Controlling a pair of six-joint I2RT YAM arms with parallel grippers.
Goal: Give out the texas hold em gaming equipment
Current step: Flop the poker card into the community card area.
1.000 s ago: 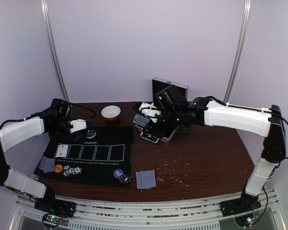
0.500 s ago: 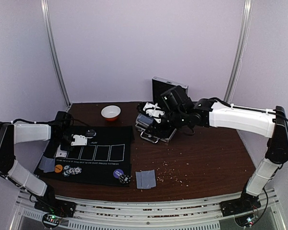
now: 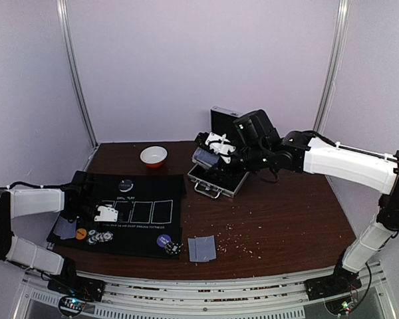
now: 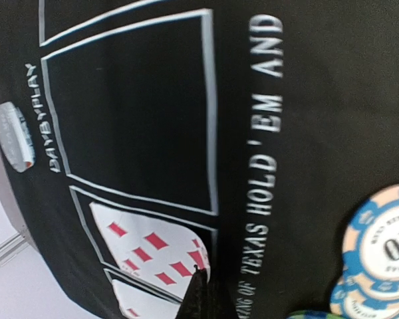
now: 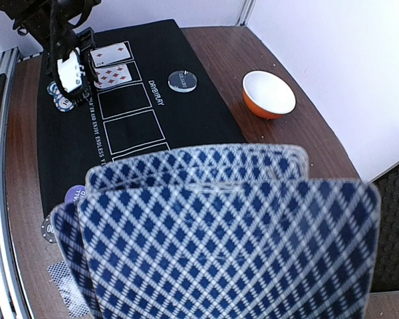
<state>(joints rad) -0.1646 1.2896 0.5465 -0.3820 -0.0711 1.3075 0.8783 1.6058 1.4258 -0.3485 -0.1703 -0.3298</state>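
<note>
The right gripper (image 3: 210, 151) clamps a fan of blue-diamond-backed playing cards (image 5: 219, 232) above the open case (image 3: 216, 181). The left gripper (image 3: 107, 213) hangs low over the black mat (image 3: 146, 229), just beside 2 face-up cards (image 4: 153, 252) and near the chips (image 4: 379, 249). Whether its jaws are parted cannot be told.

Bare mat (image 3: 141, 231) between chips (image 3: 101, 236) and case (image 3: 219, 186)

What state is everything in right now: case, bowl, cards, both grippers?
Case: open, lid standing.
Bowl: upright, empty.
Right gripper: shut on fanned cards.
Left gripper: over the mat, jaws unclear.
Cards in the mat's boxes: two, face up.
Loose cards beside the mat: face down.
</note>
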